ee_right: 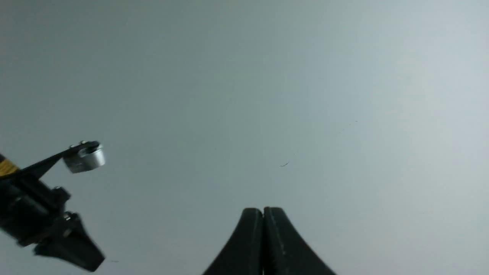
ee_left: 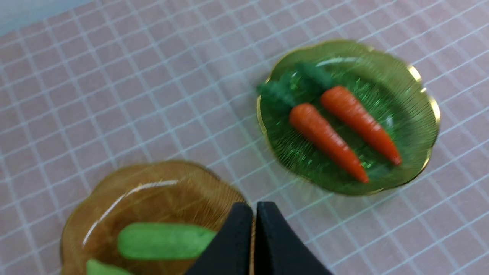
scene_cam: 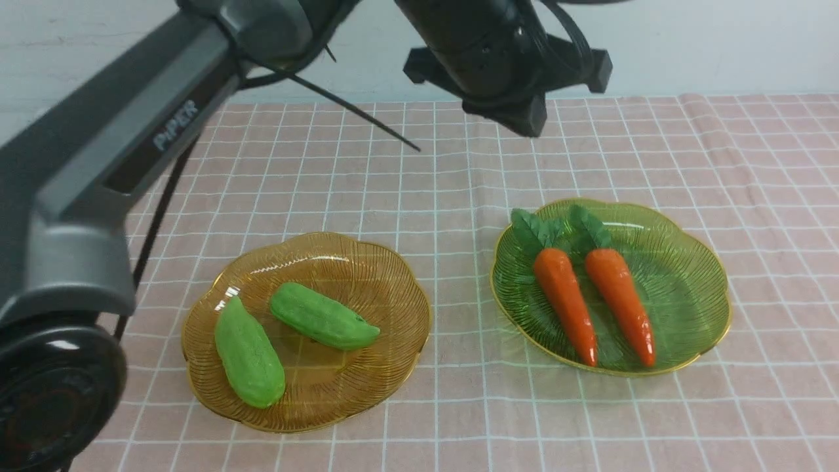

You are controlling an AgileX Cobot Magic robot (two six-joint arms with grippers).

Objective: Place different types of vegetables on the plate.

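Two pairs of jaws show, and both are pressed shut with nothing between them. The left jaws, black and meeting tip to tip, hang above the worktop. In their own wrist view the tips show against the rim of the amber plate point(ee_left: 153, 183), close to one gourd point(ee_left: 164, 241). The right jaws are closed and empty too. Their camera faces only a pale wall point(ee_right: 344, 95), with a black arm part carrying a small silver cylinder point(ee_right: 85, 158) at one edge.

The amber plate sits on the robot's left side and holds both light-green bumpy gourds. The second gourd point(scene_cam: 249, 354) lies close beside the first, but I cannot tell whether they touch.

Well apart on the right, a green plate point(scene_cam: 682, 282) holds both carrots. The left carrot point(scene_cam: 565, 305) and the right carrot point(scene_cam: 619, 305) lie side by side, with their dark leafy tops pointing away from the robot. So each plate holds only one kind.

A pink checked cloth point(scene_cam: 426, 164) covers the worktop. The grey left arm point(scene_cam: 131, 131), marked PIPER, rises from the lower left.
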